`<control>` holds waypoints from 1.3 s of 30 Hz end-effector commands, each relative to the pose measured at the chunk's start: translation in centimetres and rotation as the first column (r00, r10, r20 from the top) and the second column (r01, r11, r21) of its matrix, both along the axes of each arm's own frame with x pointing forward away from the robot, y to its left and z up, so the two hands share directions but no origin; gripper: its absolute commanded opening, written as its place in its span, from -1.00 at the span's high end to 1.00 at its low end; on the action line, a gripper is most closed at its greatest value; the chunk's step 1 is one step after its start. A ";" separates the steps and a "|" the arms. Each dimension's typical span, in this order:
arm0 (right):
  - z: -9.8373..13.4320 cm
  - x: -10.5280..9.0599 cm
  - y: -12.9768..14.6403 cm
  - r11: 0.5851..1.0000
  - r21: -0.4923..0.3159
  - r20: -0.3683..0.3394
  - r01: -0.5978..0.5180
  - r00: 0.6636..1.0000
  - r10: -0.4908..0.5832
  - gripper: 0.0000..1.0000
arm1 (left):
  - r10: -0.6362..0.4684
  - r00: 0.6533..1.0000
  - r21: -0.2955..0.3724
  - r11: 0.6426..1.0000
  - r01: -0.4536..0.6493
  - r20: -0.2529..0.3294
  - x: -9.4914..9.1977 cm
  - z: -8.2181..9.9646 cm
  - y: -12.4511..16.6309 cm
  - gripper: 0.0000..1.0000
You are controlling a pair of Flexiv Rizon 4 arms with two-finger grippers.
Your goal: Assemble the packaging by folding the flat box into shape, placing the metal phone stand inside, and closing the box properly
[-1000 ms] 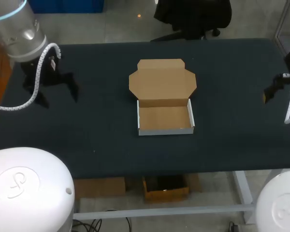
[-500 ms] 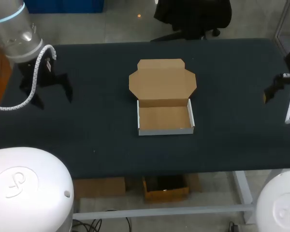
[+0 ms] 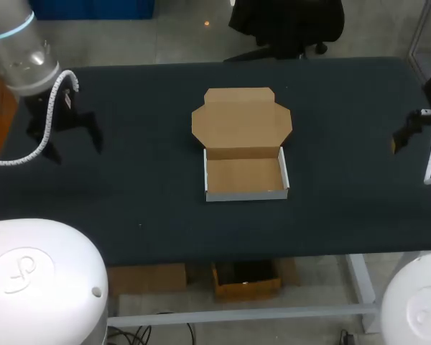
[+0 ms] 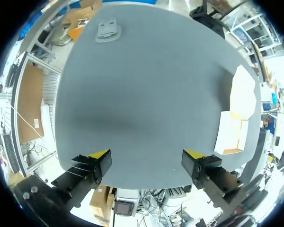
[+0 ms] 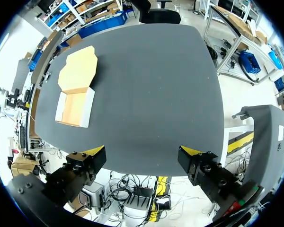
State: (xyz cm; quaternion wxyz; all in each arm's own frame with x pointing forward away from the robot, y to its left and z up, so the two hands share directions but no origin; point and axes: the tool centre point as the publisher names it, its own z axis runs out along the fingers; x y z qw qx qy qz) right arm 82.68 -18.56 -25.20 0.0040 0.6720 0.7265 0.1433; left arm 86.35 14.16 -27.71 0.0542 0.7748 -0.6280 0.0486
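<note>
Left gripper (image 4: 146, 163) hung spread wide, holding nothing, over the table's (image 3: 144, 201) left end; right gripper (image 5: 142, 156) likewise at the right edge. 1 box (image 3: 246, 194) sat mid-table, tray formed, lid open flat behind. Grey phone stand (image 4: 106, 29) lay well ahead of the left gripper.

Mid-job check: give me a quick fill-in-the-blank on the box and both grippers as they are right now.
1. The box on the table has its lid ____.
2. The box's tray holds ____.
3. The left gripper and the right gripper are both ____, with only bare table between their fingers.
4. In the head view, the box lies ____ the two grippers.

Missing words: open; nothing; open; between.
</note>
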 end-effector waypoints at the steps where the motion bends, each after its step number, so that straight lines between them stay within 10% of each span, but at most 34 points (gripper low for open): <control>1: 0.2 0.0 0.0 1.000 0.001 -0.005 -0.002 1.000 0.002 -1.00 | 0.002 1.000 -0.005 1.000 -0.002 -0.013 0.9 -0.6 0.5 -1.00; 39: 0.2 0.0 0.0 1.000 0.001 -0.005 -0.002 1.000 0.002 -1.00 | 0.061 0.997 0.025 0.998 -0.060 -0.043 2.6 -3.8 2.8 -1.00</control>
